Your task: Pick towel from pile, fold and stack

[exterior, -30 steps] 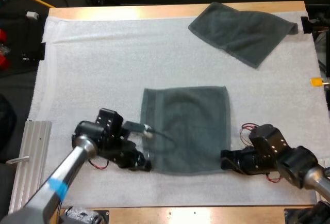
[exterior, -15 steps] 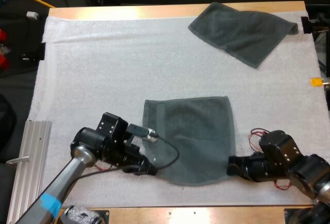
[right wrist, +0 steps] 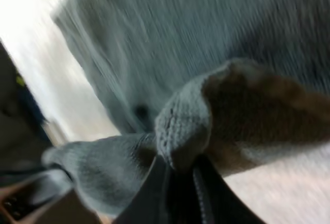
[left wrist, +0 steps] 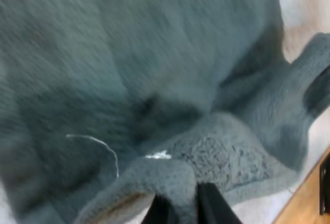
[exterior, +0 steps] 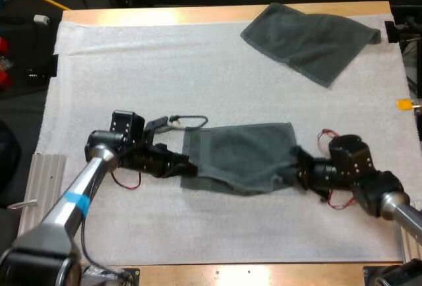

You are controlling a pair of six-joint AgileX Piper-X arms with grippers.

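A dark grey-green towel (exterior: 242, 156) hangs stretched between my two grippers over the middle of the white mat, its near edge lifted and sagging. My left gripper (exterior: 186, 167) is shut on the towel's near left corner (left wrist: 165, 180). At the near right corner (right wrist: 185, 126), my right gripper (exterior: 298, 171) pinches the cloth the same way. A second, crumpled towel (exterior: 311, 40) lies at the far right of the mat.
A ribbed metal rail (exterior: 36, 200) lies along the mat's left edge. The wooden table edge (exterior: 264, 274) runs along the near side.
Both grippers have lifted the towel's near edge and carried it away from the table's front. The towel now looks shorter front to back and sags between them.
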